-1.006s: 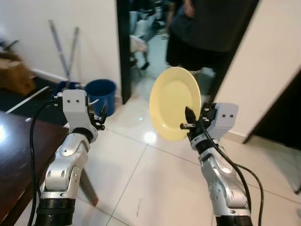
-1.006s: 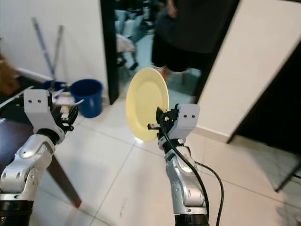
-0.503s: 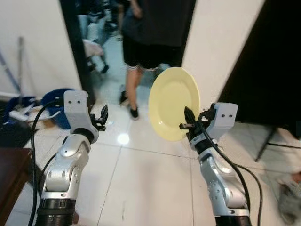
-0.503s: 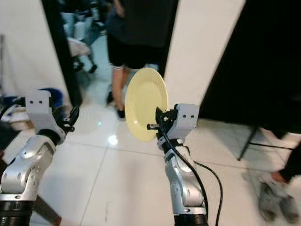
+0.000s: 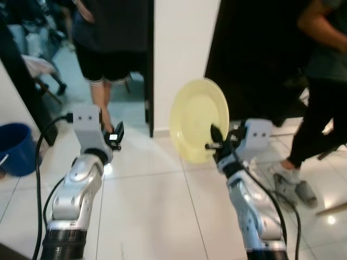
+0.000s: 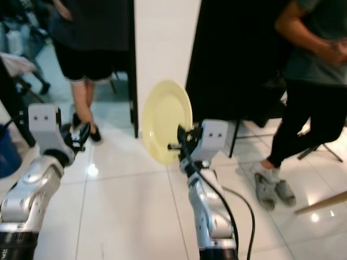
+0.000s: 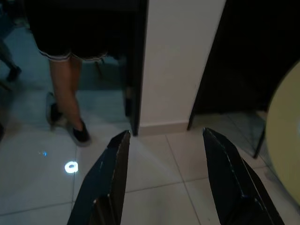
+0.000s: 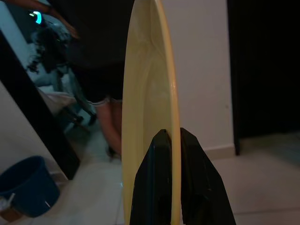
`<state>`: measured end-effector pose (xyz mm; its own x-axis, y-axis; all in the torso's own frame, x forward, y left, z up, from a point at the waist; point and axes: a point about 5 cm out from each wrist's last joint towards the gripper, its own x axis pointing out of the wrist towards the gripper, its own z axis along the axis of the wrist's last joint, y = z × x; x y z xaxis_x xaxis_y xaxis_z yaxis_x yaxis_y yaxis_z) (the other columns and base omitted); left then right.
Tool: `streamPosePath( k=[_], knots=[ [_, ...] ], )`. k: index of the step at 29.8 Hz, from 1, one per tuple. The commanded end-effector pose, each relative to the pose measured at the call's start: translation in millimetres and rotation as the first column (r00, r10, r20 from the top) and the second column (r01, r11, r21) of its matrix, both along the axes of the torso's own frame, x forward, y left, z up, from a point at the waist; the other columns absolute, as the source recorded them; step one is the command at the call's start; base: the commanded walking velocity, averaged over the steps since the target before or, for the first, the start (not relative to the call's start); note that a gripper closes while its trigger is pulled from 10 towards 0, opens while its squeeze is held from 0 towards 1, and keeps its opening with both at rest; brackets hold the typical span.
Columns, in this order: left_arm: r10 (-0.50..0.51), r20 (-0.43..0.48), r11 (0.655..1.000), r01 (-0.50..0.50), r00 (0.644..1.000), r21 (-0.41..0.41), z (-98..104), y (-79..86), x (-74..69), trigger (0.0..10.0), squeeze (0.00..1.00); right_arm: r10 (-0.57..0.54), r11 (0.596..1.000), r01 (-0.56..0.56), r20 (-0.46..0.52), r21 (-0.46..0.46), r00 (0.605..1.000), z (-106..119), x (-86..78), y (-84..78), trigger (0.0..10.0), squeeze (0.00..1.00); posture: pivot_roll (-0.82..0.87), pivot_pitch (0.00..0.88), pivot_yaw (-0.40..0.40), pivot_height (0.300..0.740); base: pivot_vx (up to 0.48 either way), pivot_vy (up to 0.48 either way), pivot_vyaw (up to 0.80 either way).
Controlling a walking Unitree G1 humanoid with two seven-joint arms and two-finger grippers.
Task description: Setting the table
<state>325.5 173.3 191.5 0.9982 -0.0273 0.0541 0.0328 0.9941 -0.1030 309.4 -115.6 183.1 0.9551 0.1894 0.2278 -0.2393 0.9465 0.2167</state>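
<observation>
Right end effector [image 5: 212, 145] clamps rim of yellow plate [image 5: 196, 126], held upright over tiled floor [image 5: 162, 211]. Left end effector [image 7: 164, 183] wide, empty. Plate not yet placed; setting barely begun.

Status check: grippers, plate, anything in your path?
Right gripper shut on yellow plate, plate upright on edge. Left gripper open, empty, raised. Two people ahead: one in the doorway, one at right. Blue bucket far left.
</observation>
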Motion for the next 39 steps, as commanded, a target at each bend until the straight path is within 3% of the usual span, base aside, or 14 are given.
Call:
streamPosePath(
  k=[1, 39],
  knots=[
    [0.0, -0.014, 1.0, 0.0, 1.0, 0.011, -3.3, -0.4, -1.1, 10.0, 0.0, -0.007, 1.0, 0.007, 0.005, 0.008, 1.0, 1.8, -0.1, -1.3, 10.0, 0.0, 0.02, 0.0, 0.071, 0.74, 0.0, 0.0, -0.8],
    [-0.003, -0.014, 1.0, 0.004, 1.0, 0.009, -2.7, -0.4, -0.8, 10.0, 0.0, -0.01, 1.0, 0.01, 0.002, 0.011, 1.0, 0.9, 0.3, -1.1, 10.0, 0.0, 0.02, 0.0, 0.073, 0.74, 0.0, 0.0, -0.8]
  ],
)
